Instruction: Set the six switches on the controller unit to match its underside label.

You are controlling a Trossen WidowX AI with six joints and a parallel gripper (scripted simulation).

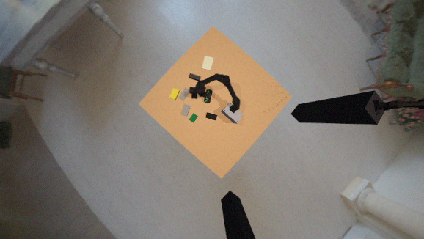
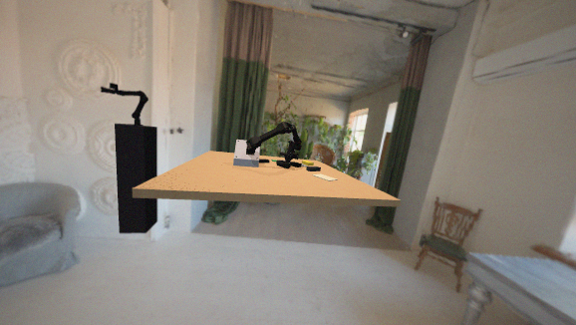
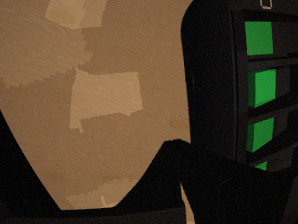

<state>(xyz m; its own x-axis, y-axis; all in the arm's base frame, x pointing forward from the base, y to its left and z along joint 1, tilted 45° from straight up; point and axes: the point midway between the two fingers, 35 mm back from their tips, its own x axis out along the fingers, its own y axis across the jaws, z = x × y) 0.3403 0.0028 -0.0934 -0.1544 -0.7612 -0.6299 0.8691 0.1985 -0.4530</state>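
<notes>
The dark controller unit (image 1: 209, 100) (image 2: 283, 163) (image 3: 212, 75) is held in the gripper, up off the bench, its green switch ends showing. In the wrist view it fills the right side. Several green ends show in a column: the top one shows as a flat face, while the two below it also show a darker side face. The lowest is mostly hidden by the gripper, and the far dark ends are partly cut off. My gripper (image 1: 203, 93) is shut on the unit and holds it. Whether it touches a switch cannot be told. The underside label is hidden.
A yellow block (image 1: 174, 94) (image 2: 308, 162), two grey plates, a green block (image 1: 193, 118), a black block (image 1: 211, 116), a dark grey block (image 1: 194, 77) (image 2: 313, 168) and a cream plate (image 1: 207, 63) (image 2: 325, 177) lie around. The arm's pale base box (image 1: 234, 116) (image 2: 246, 162) stands nearby.
</notes>
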